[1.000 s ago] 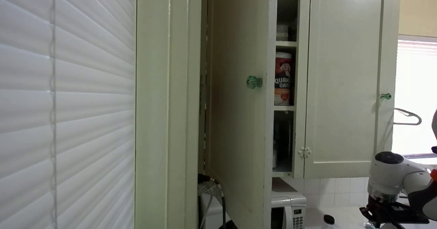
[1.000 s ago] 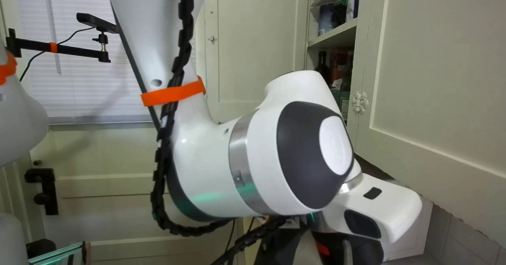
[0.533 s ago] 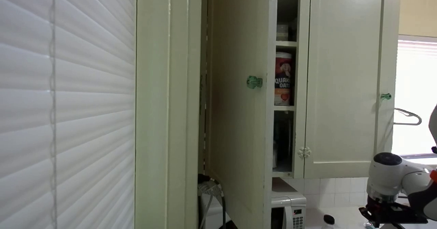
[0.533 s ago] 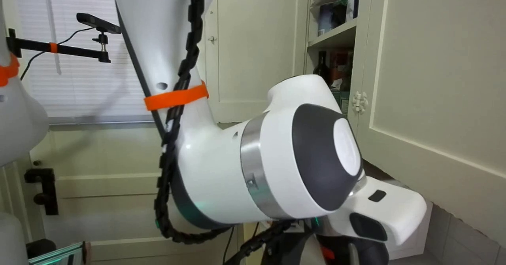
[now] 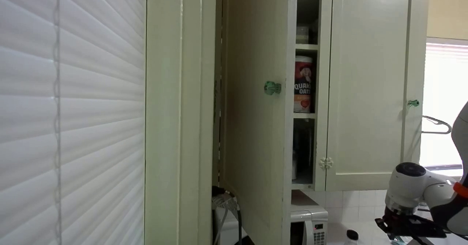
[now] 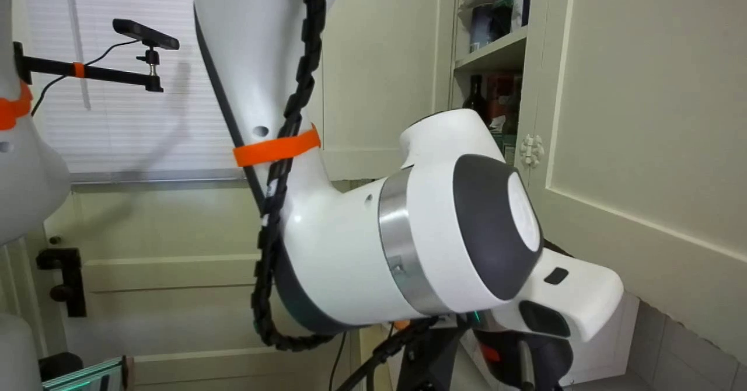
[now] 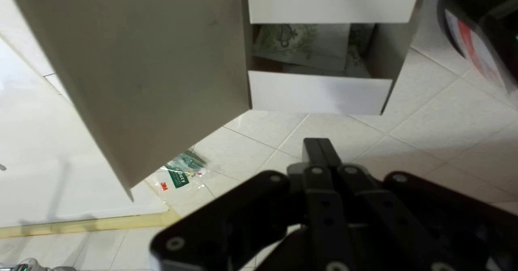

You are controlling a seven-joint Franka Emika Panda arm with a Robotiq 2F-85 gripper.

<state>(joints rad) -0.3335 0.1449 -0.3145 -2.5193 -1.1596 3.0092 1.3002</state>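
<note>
My gripper [image 7: 321, 151] is in the wrist view, its dark fingertips together with nothing between them. It is above a white tiled surface [image 7: 340, 135]. Ahead of the fingertips and apart from them is an open pale box [image 7: 319, 93]. Its large greyish flap [image 7: 162, 60] spreads to the left. Printed paper packets [image 7: 299, 46] lie inside. Clear plastic packaging [image 7: 178, 176] with a green label and red 3M lettering lies to the left. In both exterior views the white arm [image 5: 406, 186] [image 6: 344, 245] bends downward; the fingertips cannot be made out there.
An open cabinet door [image 5: 256, 128] stands beside shelves with an oats canister [image 5: 303, 86]. A microwave [image 5: 319, 215] and a dark-capped bottle [image 5: 351, 234] are below. A dark object with a red and white band [image 7: 471, 46] is at the upper right. A camera [image 6: 146, 33] sits on a bar.
The arm and gripper have moved a little to the left in an exterior view. In an exterior view the forearm has shifted slightly to the right. The cabinet doors have not moved.
</note>
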